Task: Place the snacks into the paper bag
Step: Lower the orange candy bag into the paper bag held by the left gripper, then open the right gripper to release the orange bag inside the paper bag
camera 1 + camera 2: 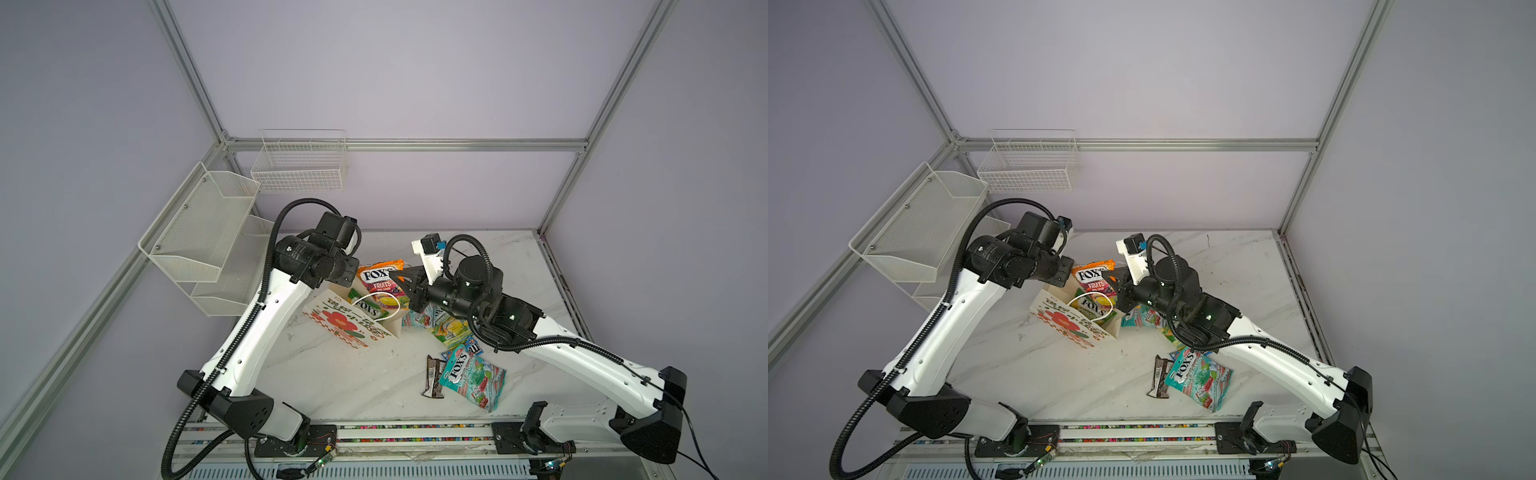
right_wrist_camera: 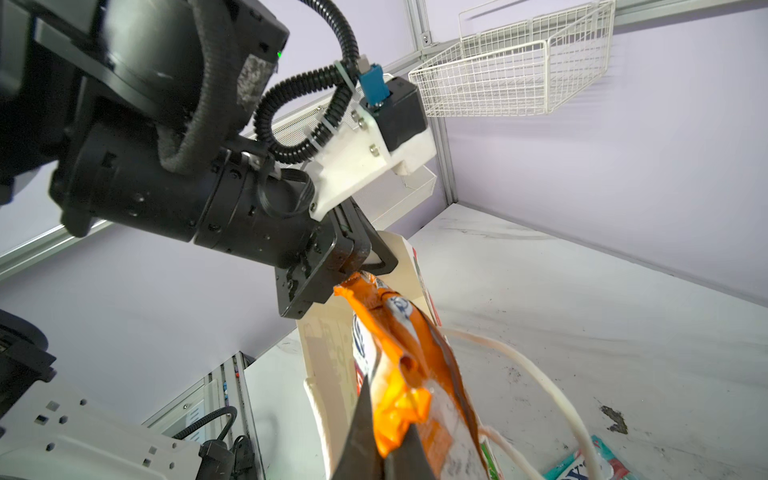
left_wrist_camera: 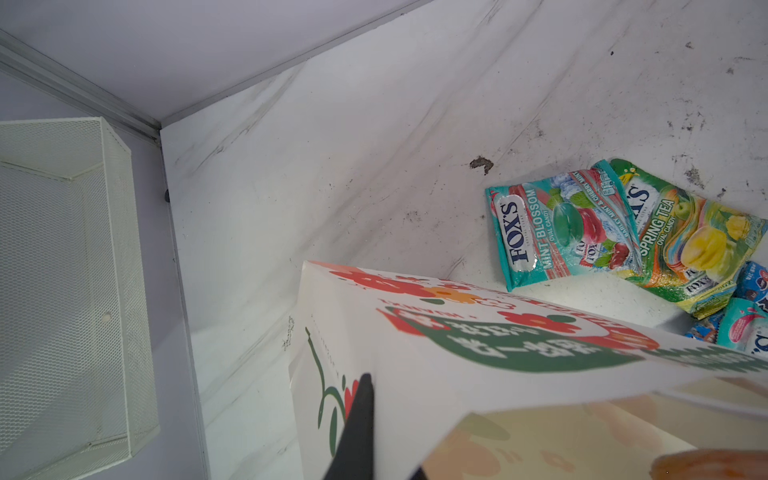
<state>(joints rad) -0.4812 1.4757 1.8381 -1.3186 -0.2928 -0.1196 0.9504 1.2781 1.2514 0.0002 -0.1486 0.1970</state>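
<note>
The white paper gift bag [image 1: 332, 322] [image 1: 1059, 320], printed with a big red flower and green characters, stands open just left of centre in both top views, on the white marble-patterned tabletop [image 1: 353, 374]. The left gripper [image 1: 347, 284] is closed narrow on the bag's far rim. The right wrist view shows this gripper [image 2: 374, 259] pinching the paper edge. In the left wrist view one black finger [image 3: 357, 428] lies against the bag's outer wall.

The right gripper [image 1: 397, 280] reaches in from the right of the frame and is clamped on the glossy orange-pink FOX'S Fruits packet [image 1: 380, 276] [image 1: 1094, 276]. The packet's lower end is at the bag's mouth; whether it is inside yet cannot be told. Its top edge comes close to the left gripper. A glossy green-yellow FOX'S packet [image 1: 370, 307] lies inside the bag. A white cord handle [image 1: 386, 296] loops across the opening in front of both packets.

Right of the bag, a teal-red FOX'S Mint Blossom packet [image 3: 552, 232] overlaps a green-yellow Spring Tea packet [image 3: 698, 241]. In the top views the right arm half covers these two. A small blue packet [image 1: 473, 347] lies near them.

Lower right of centre, a second teal-red Mint Blossom packet [image 1: 473, 382] lies just beside a small dark-brown wrapper [image 1: 434, 376]. White mesh shelves [image 1: 199, 232] hang on the left wall. A white wire basket [image 1: 299, 166] hangs on the back wall, well apart from the bag.
</note>
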